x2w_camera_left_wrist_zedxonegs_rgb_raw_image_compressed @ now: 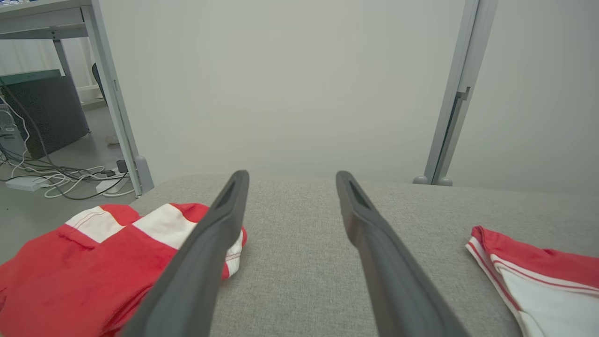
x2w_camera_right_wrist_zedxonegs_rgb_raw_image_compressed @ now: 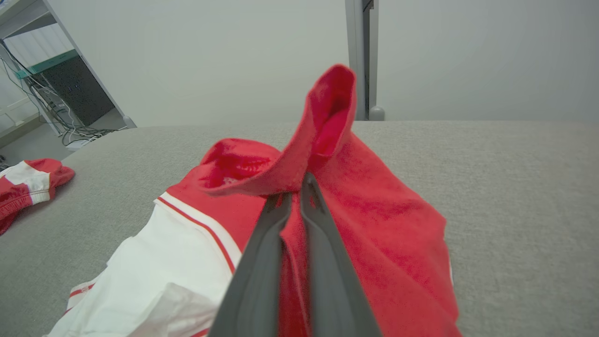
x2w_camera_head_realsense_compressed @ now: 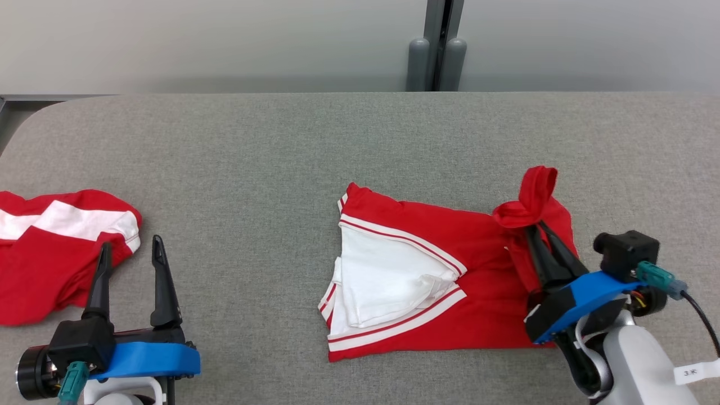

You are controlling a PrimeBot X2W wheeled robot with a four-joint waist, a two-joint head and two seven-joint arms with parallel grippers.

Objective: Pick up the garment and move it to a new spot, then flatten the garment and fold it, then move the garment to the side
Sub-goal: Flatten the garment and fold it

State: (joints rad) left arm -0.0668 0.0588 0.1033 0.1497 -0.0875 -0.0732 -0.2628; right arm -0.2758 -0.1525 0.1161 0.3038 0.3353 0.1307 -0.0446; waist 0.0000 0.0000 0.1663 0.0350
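A red and white garment [x2w_camera_head_realsense_compressed: 484, 281] lies partly folded right of centre on the grey table [x2w_camera_head_realsense_compressed: 253, 169]. The right gripper [x2w_camera_head_realsense_compressed: 539, 229] pinches its raised right edge, fingers nearly closed. The left gripper [x2w_camera_head_realsense_compressed: 130, 243] rests wide open and empty beside a second red and white garment [x2w_camera_head_realsense_compressed: 50, 264].

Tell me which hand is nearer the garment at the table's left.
Left. The left hand sits open right beside the left garment; the right hand is far across, shut on the other garment.
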